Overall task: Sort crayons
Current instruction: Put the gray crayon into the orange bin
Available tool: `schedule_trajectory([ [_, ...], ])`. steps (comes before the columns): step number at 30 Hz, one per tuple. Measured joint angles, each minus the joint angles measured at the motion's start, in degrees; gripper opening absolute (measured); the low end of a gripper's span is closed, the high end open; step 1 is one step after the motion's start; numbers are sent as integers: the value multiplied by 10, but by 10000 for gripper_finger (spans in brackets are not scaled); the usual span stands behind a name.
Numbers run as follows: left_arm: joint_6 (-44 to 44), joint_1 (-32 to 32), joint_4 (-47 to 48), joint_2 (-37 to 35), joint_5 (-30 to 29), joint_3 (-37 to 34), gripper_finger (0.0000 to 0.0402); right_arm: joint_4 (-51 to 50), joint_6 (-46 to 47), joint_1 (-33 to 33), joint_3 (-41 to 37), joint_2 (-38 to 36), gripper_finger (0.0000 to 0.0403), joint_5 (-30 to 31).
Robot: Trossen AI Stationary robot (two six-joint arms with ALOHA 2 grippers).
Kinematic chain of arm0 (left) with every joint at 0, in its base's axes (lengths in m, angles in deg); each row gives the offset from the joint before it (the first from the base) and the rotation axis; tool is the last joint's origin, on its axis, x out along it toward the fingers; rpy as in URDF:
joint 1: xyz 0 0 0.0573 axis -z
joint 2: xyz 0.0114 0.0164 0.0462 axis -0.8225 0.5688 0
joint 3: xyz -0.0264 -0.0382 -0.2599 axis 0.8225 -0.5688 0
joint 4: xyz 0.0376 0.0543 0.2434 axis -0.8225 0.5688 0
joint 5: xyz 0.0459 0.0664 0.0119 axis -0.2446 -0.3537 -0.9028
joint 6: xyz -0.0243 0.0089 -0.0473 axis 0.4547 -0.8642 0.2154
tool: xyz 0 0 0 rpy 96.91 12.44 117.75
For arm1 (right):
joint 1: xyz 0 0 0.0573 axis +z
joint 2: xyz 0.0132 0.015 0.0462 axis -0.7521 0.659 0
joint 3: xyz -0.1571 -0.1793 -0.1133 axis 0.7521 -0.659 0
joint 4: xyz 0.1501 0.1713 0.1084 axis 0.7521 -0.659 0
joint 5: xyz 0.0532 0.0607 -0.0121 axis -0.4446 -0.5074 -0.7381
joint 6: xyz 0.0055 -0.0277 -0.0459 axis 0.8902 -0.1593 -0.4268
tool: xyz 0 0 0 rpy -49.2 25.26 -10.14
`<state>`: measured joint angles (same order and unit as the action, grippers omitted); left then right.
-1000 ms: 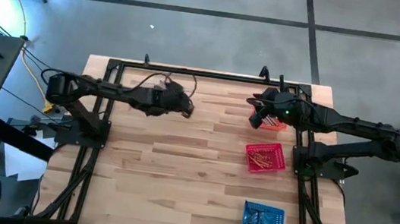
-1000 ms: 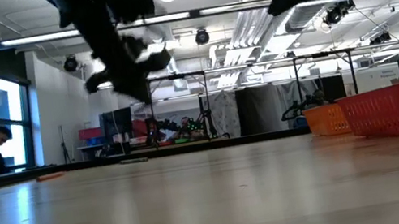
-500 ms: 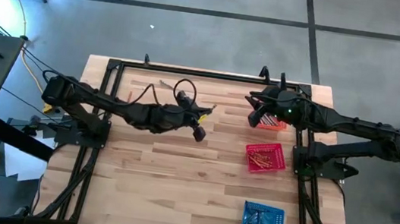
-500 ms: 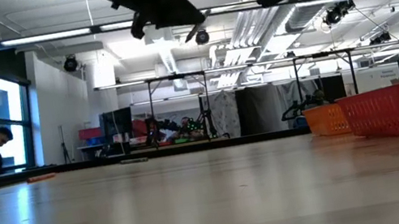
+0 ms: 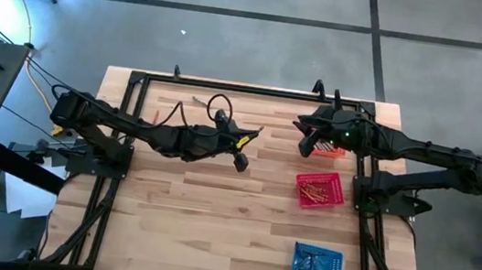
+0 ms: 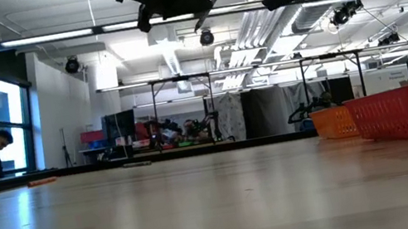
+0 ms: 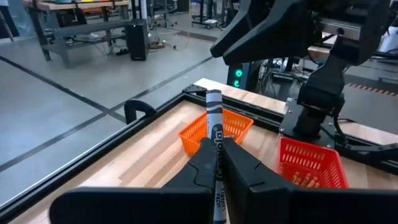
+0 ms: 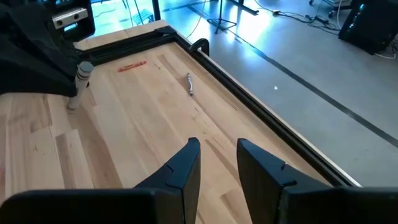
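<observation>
On the far-left part of the tabletop (image 5: 196, 203), two loose crayons are seen: an orange-red crayon (image 8: 132, 66) near the back rail and a grey loose crayon (image 8: 189, 84) just to its right, well apart from both grippers. The left arm is stretched toward the tabletop's middle, w/ the left gripper (image 5: 240, 158) held up in the air. Its fingers (image 7: 245, 168) are pressed together, pinching a grey held crayon (image 7: 214, 118); the stick is clamped btwn the two fingers and its tip juts out past them, pointing toward the orange basket (image 7: 217, 130). Farther right, the right gripper (image 5: 307, 143) is held at the back, above the left edge of the orange basket, approx. level w/ the left gripper in height. Its fingers (image 8: 180, 168) are spread apart w/ nothing seen btwn them. In front of the orange basket a red basket (image 5: 320, 190) is set, w/ several crayons lying inside; a blue basket (image 5: 317, 265) is placed nearer the front edge, contents not made out.
</observation>
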<state>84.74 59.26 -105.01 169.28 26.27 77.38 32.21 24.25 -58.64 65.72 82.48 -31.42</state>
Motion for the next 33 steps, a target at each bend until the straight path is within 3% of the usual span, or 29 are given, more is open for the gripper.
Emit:
schedule_trajectory([
  [6, -1, 0, -22, 0, 34, 0, 3, -7, -4, 0, 0, 0, 98, -5],
  [12, -28, 0, -71, 10, 63, 0, 3, -42, 12, 0, 0, 0, 98, -56],
  [18, -57, 2, -180, 68, 64, 0, 3, 38, -28, 29, 0, 0, 98, -170],
  [25, -109, 2, -311, 103, 59, 0, 3, 47, -43, 75, -17, -1, 98, -179],
  [33, -101, 2, -329, 103, 64, 0, 3, 266, -30, 89, -135, 0, 98, -171],
])
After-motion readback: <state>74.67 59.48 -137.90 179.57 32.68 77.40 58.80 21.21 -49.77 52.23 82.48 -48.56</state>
